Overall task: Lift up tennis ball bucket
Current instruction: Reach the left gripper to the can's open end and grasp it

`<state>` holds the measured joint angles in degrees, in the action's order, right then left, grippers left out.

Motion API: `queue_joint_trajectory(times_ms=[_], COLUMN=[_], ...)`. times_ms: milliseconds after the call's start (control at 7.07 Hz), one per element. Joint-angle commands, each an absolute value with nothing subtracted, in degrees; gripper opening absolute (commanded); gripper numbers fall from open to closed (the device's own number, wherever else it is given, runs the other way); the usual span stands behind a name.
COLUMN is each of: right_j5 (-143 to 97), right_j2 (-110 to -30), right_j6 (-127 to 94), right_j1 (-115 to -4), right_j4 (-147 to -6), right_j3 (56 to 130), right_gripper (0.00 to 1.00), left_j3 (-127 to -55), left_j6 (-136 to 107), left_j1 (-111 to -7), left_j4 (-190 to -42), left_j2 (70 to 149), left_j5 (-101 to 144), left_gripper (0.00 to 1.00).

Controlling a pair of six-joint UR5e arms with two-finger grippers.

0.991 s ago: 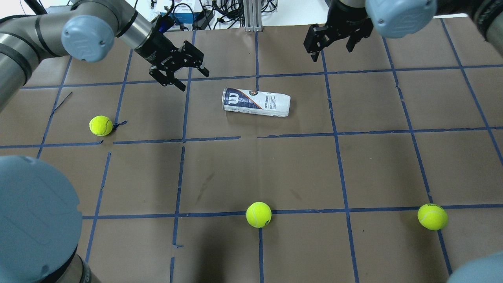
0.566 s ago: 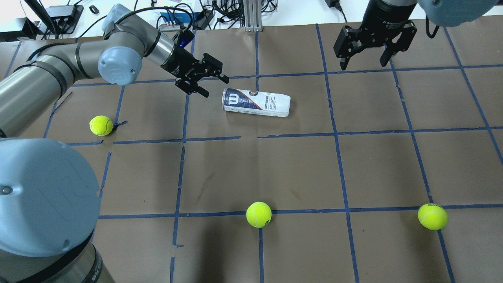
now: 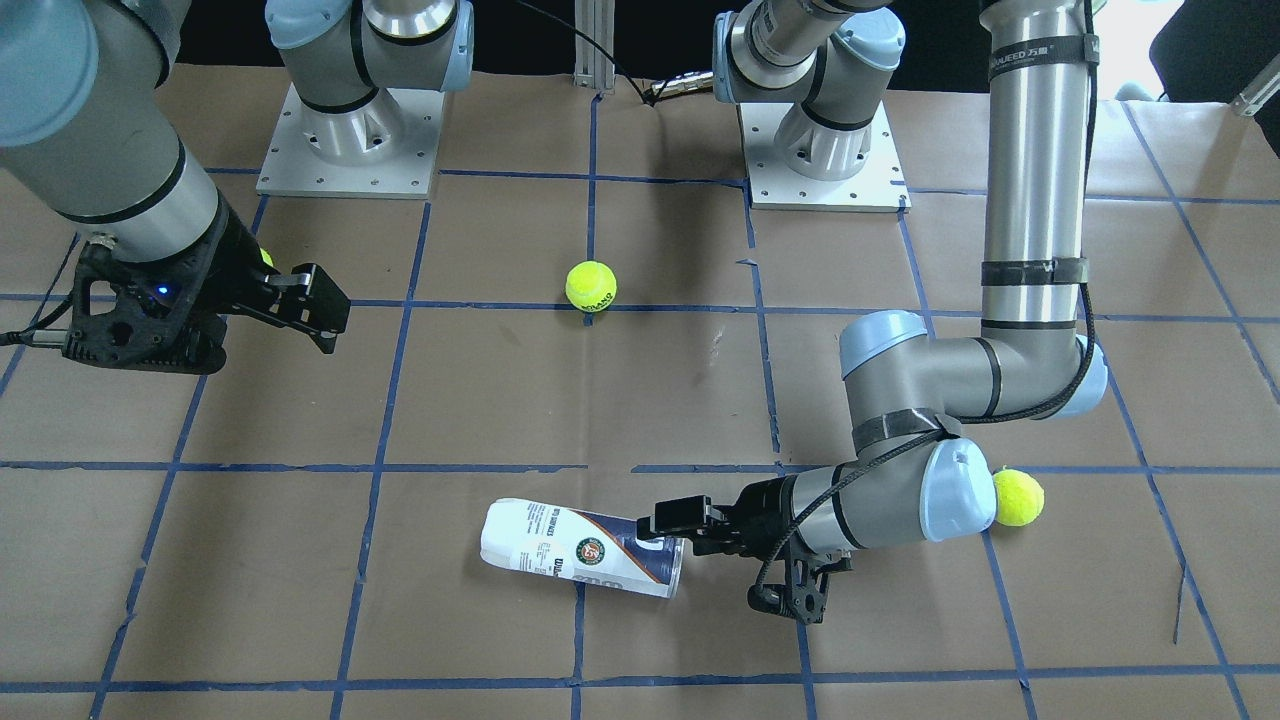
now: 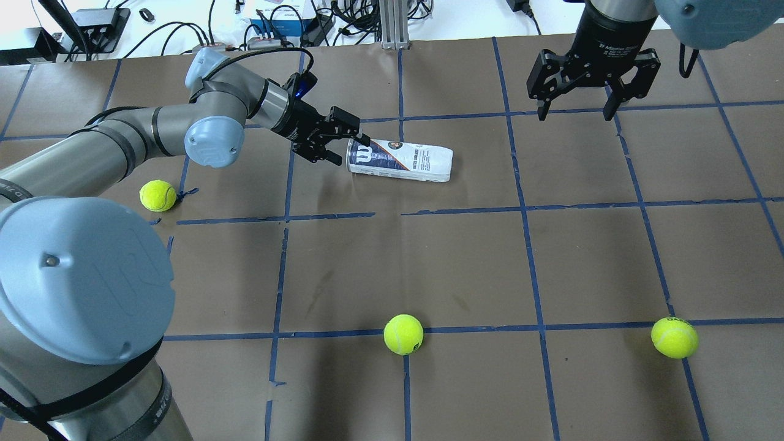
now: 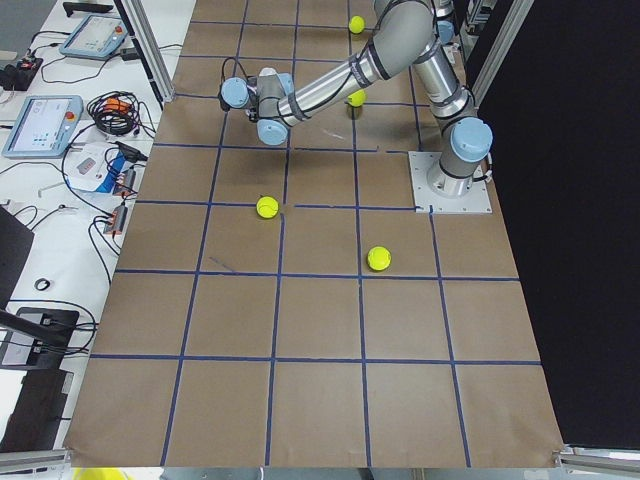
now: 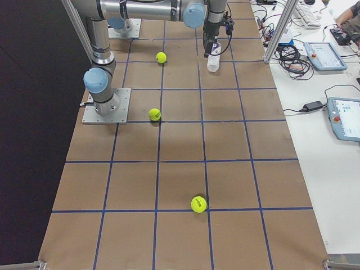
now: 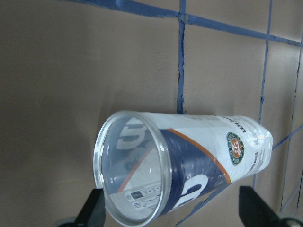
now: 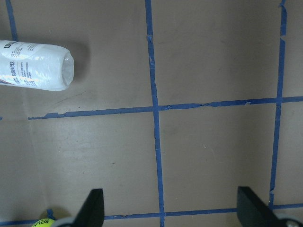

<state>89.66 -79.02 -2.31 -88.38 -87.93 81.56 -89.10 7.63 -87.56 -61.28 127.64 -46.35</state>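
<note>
**Left gripper open at the mouth of the can; can flat on the table**

- Tennis ball can [image 4: 401,159]: lying on its side on the brown paper-covered table [image 4: 429,263], in the far middle part as the overhead view has it. It crosses one of the blue tape lines [image 4: 525,208] of the grid. The navy "W" end points toward the robot's left and the white end toward its right. The left wrist view looks straight into the clear rimmed end, with the round emblem showing farther along the label.
- Left gripper [image 4: 350,150]: low and reaching in at a slant, fingers spread apart. The rimmed end of the can sits between the fingers. One finger [image 7: 92,210] is just beside the rim and the other [image 7: 255,208] stands clear of the can's side. Whether any finger touches the can cannot be told. The front view shows the same: the gripper is at the navy end, with the can resting on the table.
- Right gripper [image 4: 576,110]: open, fingers wide, pointing down over the far right squares of the grid, well apart from the can. In its wrist view the white end of the can shows only in the top left corner.
- Tennis balls: one [image 4: 157,196] is on the left, near the left arm's elbow. One [image 4: 403,334] is in the near middle, on a tape line. One [image 4: 674,337] is at the near right. All are well apart from the can.
</note>
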Motion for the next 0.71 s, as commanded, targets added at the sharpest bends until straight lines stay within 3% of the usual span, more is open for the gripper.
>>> queue_joint_trajectory(times_ms=[0,142,283,425,566], right_j5=[89.6,89.6,89.5,89.4,89.4], right_j2=[-78.9,-78.8,-78.8,-78.9,-79.0], right_j6=[-4.1,-3.8,-3.9,-3.8,-4.0], right_j1=[-88.4,-88.4,-88.4,-88.4,-88.5], right_j4=[-87.9,-88.2,-88.4,-88.4,-88.4], right_j3=[81.7,81.9,81.8,81.7,81.6], right_gripper=[1.0,1.0,1.0,1.0,1.0], left_j3=[-88.6,-89.1,-89.1,-89.3,-89.4], left_j6=[7.6,7.0,6.5,6.3,3.5], left_j1=[-88.6,-89.1,-89.8,-90.4,-91.1], left_j4=[-60.6,-60.6,-60.5,-60.0,-59.9], left_j2=[128.1,128.0,127.9,127.4,125.9], left_j5=[-46.2,-43.4,-40.7,-40.9,-41.0], left_gripper=[0.98,0.98,0.9,0.71,0.3])
